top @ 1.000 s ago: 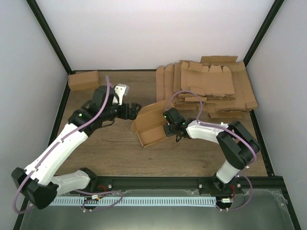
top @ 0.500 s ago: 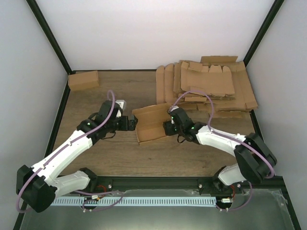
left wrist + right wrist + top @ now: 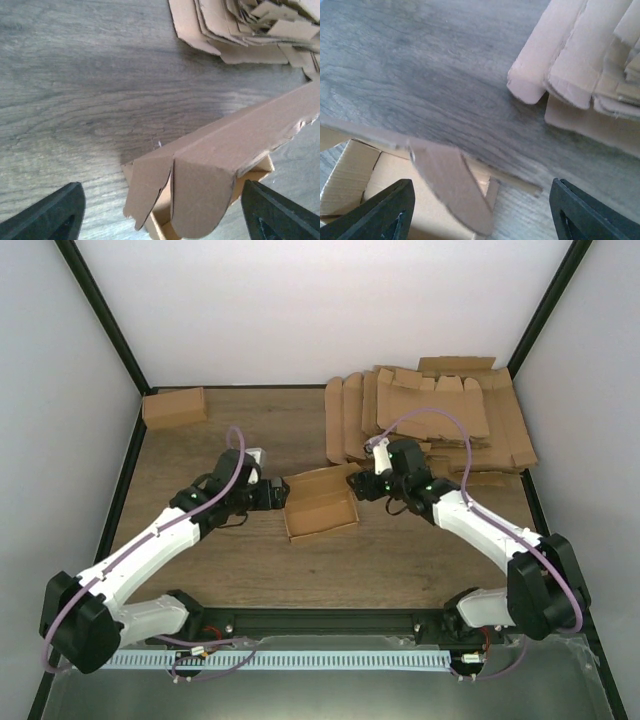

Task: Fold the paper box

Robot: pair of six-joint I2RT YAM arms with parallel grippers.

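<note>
A second ago the paper box sat askew on the surface, pinched at its right side by the right end effector. Now it lies flat near the middle of the surface, open side up. The right end effector has let go and drawn back to just beyond the box's far right corner. The left end effector has come down and sits at the box's left end, released as well.

From above, the left end effector seems to touch the box wall, though that view is too coarse to be sure. The left wrist camera shows its fingers spread wide, with a rounded flap between them and clear of both. The right wrist camera likewise shows its fingers apart, with a loose flap standing up between them.

Only the overhead view takes in the whole heap of flat sheets at the far right corner and a small folded carton at the far left corner.
</note>
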